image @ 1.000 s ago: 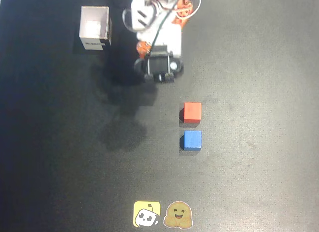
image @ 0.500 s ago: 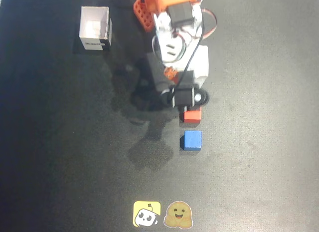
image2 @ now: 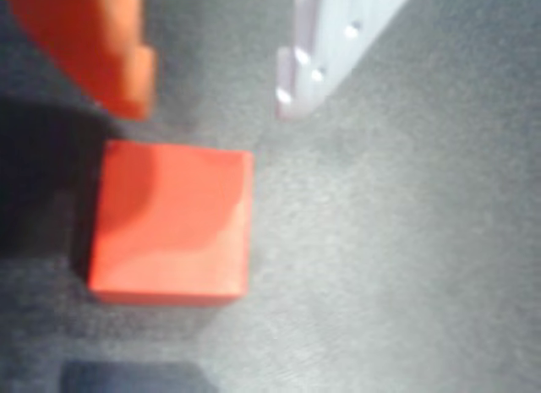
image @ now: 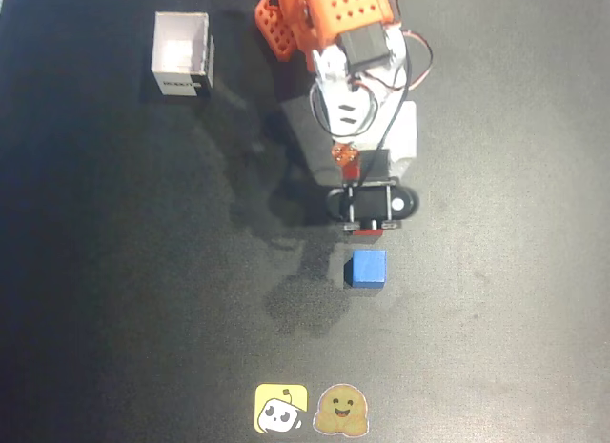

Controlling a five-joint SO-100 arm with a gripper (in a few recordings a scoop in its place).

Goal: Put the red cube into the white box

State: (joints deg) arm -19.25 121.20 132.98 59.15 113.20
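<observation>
White box (image: 181, 52) sits at your 10 o'clock in the overhead view. Gripper (image2: 211, 80) hangs open above the red cube (image2: 169, 220), orange finger (image2: 93, 46) and pale finger (image2: 296, 76) apart. Blue cube (image: 368, 269) lies just beside it at 6; descend off-centre and you may nudge either.
</observation>
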